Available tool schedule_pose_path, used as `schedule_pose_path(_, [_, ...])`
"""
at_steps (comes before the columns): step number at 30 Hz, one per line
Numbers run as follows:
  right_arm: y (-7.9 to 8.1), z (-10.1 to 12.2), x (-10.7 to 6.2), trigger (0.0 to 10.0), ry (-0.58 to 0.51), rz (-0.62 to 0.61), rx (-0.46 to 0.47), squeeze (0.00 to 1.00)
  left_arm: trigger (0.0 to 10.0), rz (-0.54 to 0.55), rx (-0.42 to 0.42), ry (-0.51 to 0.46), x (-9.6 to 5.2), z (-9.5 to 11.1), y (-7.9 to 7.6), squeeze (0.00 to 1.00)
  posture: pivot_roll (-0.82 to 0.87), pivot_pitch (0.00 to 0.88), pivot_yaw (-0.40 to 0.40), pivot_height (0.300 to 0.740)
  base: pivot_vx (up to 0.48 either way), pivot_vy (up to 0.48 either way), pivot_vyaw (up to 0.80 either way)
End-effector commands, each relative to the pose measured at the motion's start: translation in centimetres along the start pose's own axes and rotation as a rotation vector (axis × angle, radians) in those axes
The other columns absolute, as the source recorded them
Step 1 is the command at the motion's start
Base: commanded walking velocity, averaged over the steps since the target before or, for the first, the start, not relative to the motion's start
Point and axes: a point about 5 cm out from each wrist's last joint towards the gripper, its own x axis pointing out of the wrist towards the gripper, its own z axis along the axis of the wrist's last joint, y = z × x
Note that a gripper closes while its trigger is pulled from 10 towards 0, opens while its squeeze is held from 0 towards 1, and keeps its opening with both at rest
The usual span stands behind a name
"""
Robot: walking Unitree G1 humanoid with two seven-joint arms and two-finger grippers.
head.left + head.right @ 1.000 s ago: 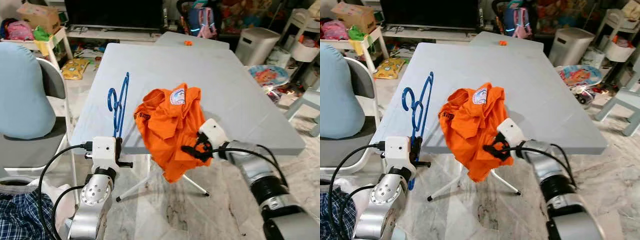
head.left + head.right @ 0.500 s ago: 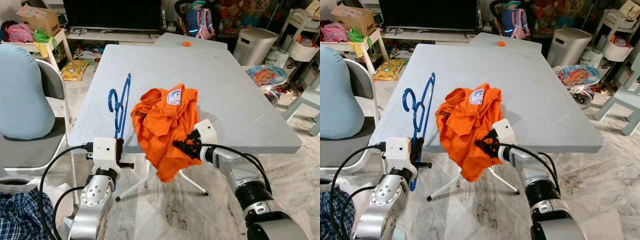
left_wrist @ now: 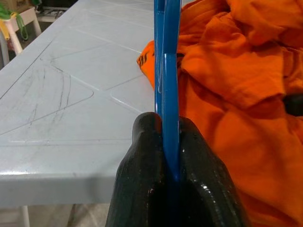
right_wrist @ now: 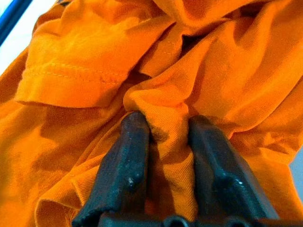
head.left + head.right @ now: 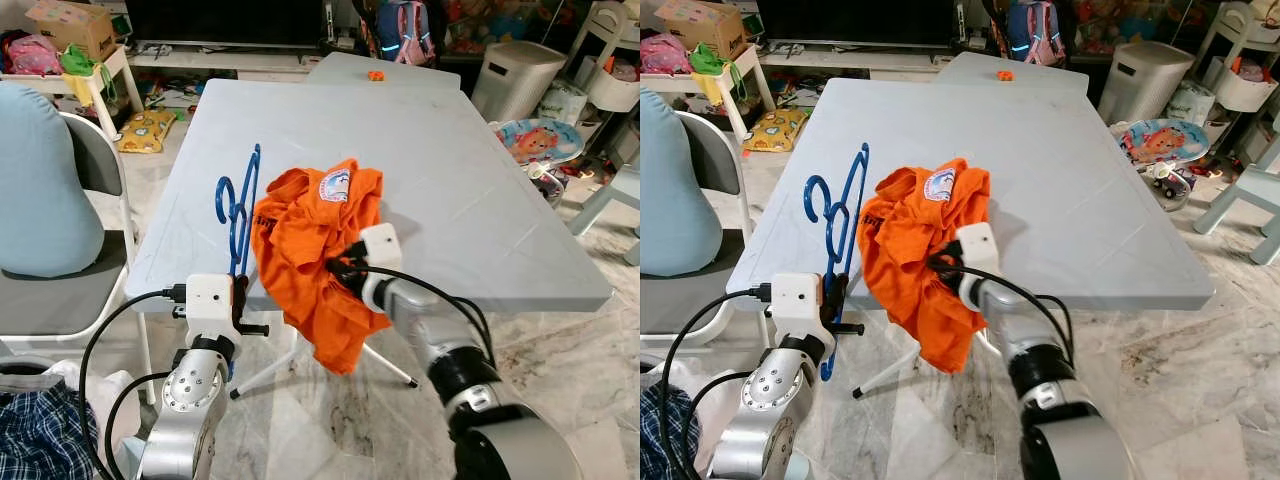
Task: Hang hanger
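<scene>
Fingers of my left tool (image 3: 168, 156) were clamped narrow on the lower bar of the blue plastic hanger (image 5: 238, 212), holding it edge-on and upright at the near edge of the desk (image 5: 480, 200), hook end uppermost and leaning over the desktop. My right tool (image 4: 165, 142) had pinched a fold of the orange T-shirt (image 5: 315, 240) between its fingers, at the near edge of the desk. Most of the shirt lay crumpled on the desk, with one part hanging over the near edge toward the floor. Hanger stood just to the left of the shirt, its long axis running away from me, so the shirt lay to the right of my left tool and the gap between them was small. Judging by that, the garment needed to move leftward toward the hanger. Beyond the desk sat an orange scrap (image 5: 376, 75) on a farther tabletop.
</scene>
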Motion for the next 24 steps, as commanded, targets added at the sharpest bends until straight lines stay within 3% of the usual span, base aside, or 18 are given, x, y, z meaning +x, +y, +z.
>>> schedule_pose_path(1, [0.4,1.3,0.5,0.0,-0.023,-0.039,-0.002,0.0,10.0,-0.005,0.003,0.009,-0.2,-0.1,-0.2,0.0,0.15,0.034,-0.074,0.74,0.0,0.0,0.0])
schedule_pose_path(5, [1.1,4.2,1.2,0.0,-0.069,-0.095,0.096,0.0,10.0,0.002,0.004,0.01,-0.3,-0.2,-0.2,0.0,0.17,0.037,-0.082,0.74,0.0,0.0,0.0])
schedule_pose_path(10, [0.5,8.1,1.3,0.0,-0.157,-0.194,0.248,0.0,10.0,0.021,0.007,0.008,-0.5,-0.2,0.0,0.0,0.19,0.039,-0.097,0.74,0.0,0.0,0.0])
schedule_pose_path(14, [-0.9,12.0,0.4,0.0,-0.312,-0.282,0.352,0.0,10.0,0.039,0.007,0.005,-0.7,-0.2,0.2,0.0,0.21,0.042,-0.105,0.74,0.0,0.0,0.0])
schedule_pose_path(15, [-1.6,14.4,-0.3,0.0,-0.417,-0.325,0.379,0.0,10.0,0.045,0.008,0.005,-0.8,-0.2,0.3,0.0,0.21,0.042,-0.106,0.74,0.0,0.0,0.0])
schedule_pose_path(16, [-1.6,14.4,-0.3,0.0,-0.417,-0.325,0.379,0.0,10.0,0.045,0.008,0.005,-0.8,-0.2,0.3,0.0,0.21,0.042,-0.106,0.74,0.0,0.0,0.0])
schedule_pose_path(17, [-2.3,16.7,-1.3,0.0,-0.526,-0.357,0.389,0.0,10.0,0.05,0.008,0.003,-0.9,-0.2,0.3,0.0,0.22,0.044,-0.105,0.74,0.0,0.0,0.0])
schedule_pose_path(18, [-2.6,17.6,-1.7,0.0,-0.568,-0.366,0.394,0.0,10.0,0.051,0.007,0.001,-0.9,-0.2,0.3,0.0,0.22,0.044,-0.105,0.74,0.0,0.0,0.0])
schedule_pose_path(21, [-3.4,20.2,-3.3,0.0,-0.713,-0.42,0.309,0.0,10.0,0.053,0.01,-0.001,-0.9,-0.1,0.2,0.0,0.21,0.043,-0.107,0.74,0.0,0.0,0.0])
schedule_pose_path(24, [-4.0,21.0,-4.0,0.0,-0.78,-0.462,0.217,0.0,10.0,0.059,0.015,-0.007,-0.8,0.0,0.3,0.0,0.21,0.043,-0.107,0.74,0.0,0.0,0.0])
